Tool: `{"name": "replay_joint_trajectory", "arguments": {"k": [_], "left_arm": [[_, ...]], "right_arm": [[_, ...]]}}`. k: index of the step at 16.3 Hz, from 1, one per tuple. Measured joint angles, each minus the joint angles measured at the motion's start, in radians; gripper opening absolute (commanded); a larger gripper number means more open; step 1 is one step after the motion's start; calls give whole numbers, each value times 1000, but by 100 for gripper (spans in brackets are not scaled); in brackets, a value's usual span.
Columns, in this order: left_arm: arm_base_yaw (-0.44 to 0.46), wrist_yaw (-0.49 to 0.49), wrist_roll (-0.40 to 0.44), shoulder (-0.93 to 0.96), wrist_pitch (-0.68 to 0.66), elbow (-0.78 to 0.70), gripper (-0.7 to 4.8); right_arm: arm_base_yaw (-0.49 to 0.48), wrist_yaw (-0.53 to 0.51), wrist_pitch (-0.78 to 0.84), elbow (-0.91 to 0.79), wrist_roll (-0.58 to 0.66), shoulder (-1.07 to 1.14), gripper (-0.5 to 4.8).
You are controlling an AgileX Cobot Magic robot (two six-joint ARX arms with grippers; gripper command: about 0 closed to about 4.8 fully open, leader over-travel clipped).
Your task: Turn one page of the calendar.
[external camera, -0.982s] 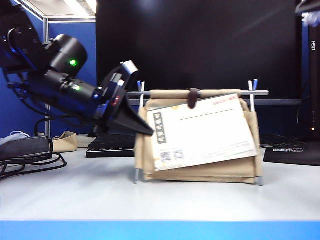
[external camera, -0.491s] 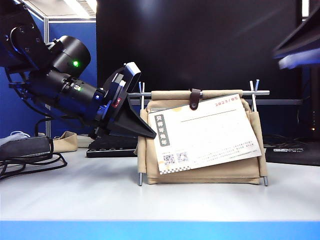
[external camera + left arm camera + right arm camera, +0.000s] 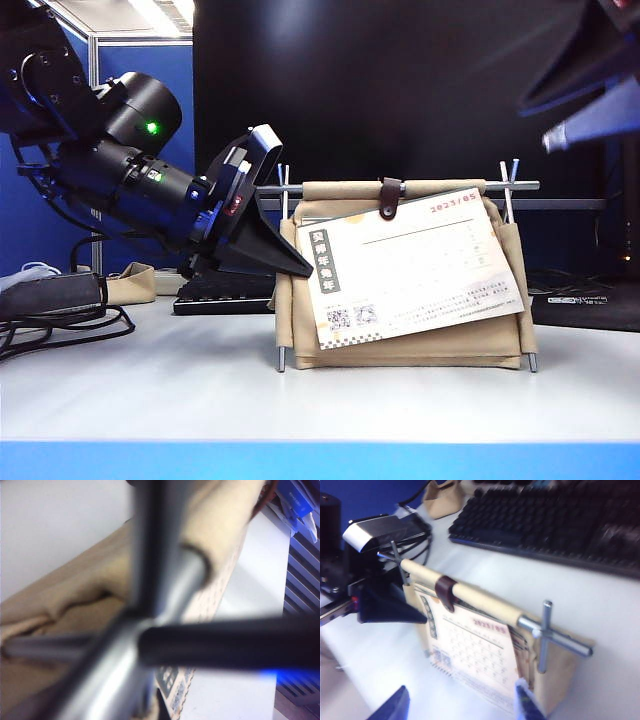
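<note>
the calendar [image 3: 400, 345] stands on the white table [image 3: 300, 400] before a black monitor [image 3: 400, 90], its page [image 3: 415, 270] hanging tilted across the front. the left gripper [image 3: 300, 268] is closed, its tip against the calendar's left end by the silver rod [image 3: 100, 680]. the right gripper [image 3: 460, 702] hovers above the calendar, jaws parted and empty. a keyboard [image 3: 555, 525] lies behind.
</note>
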Motion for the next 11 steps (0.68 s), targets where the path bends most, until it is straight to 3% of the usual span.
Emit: {"name": "replay_joint_trajectory", "arguments": {"k": [4, 11], "left_arm": [[0, -1, 0, 0, 0, 0, -6], [0, 0, 0, 0, -6, 0, -6]], "right_arm": [[-30, -95, 8, 2, -68, 106, 269], [-5, -92, 47, 3, -92, 256, 269]]}}
